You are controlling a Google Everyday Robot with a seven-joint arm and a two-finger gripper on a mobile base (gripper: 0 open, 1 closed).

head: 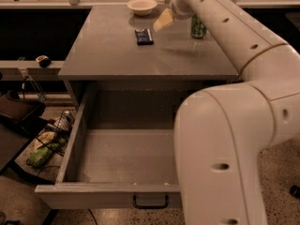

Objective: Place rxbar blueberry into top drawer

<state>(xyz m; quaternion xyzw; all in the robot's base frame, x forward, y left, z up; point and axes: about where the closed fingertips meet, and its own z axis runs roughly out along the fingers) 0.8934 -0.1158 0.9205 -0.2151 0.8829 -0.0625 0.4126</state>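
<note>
Rxbar: flat on the countertop, just left of the claw and nearer the camera, not touching it. Claw: hovers over the countertop's back part; released or clenched, cannot tell. Bowl: left of claw, farther back. Can: right of claw. Drawer: pulled open, well forward of claw, lower.

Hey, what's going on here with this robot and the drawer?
The robot's hand hovers above the countertop, close beside the rxbar blueberry, which lies flat there, not held. The top drawer below stands pulled open, and the bar is not yet in it. A green can and a bowl sit farther back.
</note>
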